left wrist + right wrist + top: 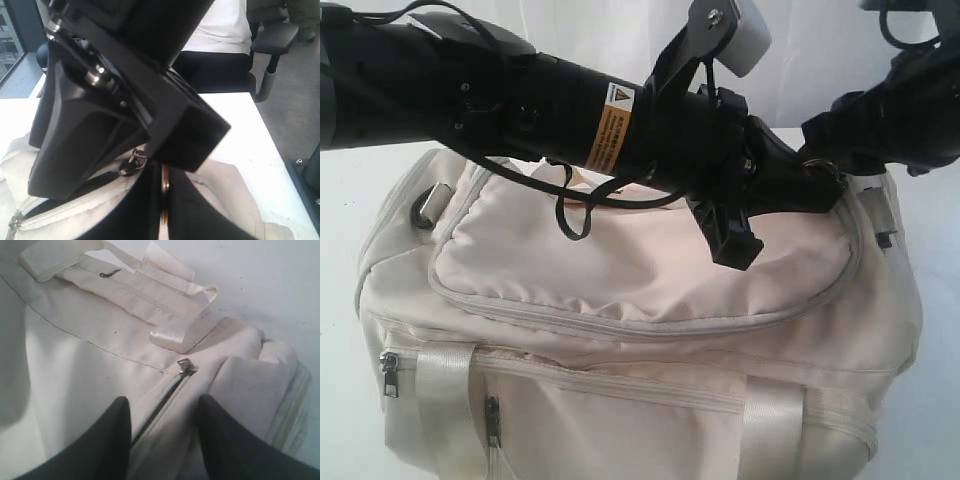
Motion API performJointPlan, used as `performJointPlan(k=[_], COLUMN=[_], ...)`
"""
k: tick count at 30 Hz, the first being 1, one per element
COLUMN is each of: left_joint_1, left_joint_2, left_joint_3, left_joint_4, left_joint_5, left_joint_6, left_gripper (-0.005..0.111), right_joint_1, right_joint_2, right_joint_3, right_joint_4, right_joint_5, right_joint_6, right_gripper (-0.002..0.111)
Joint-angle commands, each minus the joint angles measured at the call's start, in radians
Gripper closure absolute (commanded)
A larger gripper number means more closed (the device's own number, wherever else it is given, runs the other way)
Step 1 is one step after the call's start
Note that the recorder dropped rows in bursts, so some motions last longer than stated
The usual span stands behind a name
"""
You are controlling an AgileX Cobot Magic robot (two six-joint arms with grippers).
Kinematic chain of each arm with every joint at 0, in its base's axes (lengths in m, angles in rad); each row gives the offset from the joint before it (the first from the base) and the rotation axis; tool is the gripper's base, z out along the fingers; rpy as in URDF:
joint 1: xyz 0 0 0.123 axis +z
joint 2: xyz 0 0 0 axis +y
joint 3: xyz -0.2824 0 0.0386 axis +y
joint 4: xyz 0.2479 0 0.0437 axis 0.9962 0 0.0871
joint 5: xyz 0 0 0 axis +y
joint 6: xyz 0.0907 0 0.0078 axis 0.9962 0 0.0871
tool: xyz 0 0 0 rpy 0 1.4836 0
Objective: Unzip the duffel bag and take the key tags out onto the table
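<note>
Cream duffel bag (640, 290) fills the foreground, lying on the white desk (935, 430), with its shiny webbing handles (770, 420) and a front-pocket zipper pull (390, 372) turned toward the viewer. Left arm (520, 110) stretches across the bag's top to its right end. Left claw (815, 185) sits there against the fabric; it is nearly closed, pinching a small part of the bag. Right claw (162, 405), fingers (112, 440) apart, straddles a zipper track on the bag, with the metal pull (186, 366) just beyond the fingertips.
</note>
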Motion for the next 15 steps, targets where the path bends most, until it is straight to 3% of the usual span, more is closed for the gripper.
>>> performJointPlan(k=[1,6,15], left_joint_1=[-0.013,-0.013,-0.06], left_joint_2=[-0.023,-0.023,-0.023], left_joint_3=[-0.008,-0.008,-0.008], left_joint_4=[-0.032,-0.032,-0.032], left_joint_5=[-0.07,-0.089,-0.099], left_joint_6=[0.004,0.007,0.029], left_gripper=[0.107,0.107,0.107], right_joint_1=[-0.002,-0.002,-0.002], right_joint_2=[0.006,0.01,0.067], right_joint_3=[0.0,0.0,0.0], right_joint_4=[-0.002,-0.002,-0.004], right_joint_5=[-0.011,-0.071,-0.119], right_joint_6=[0.017,0.006,0.006], right_gripper=[0.081,0.108,0.108])
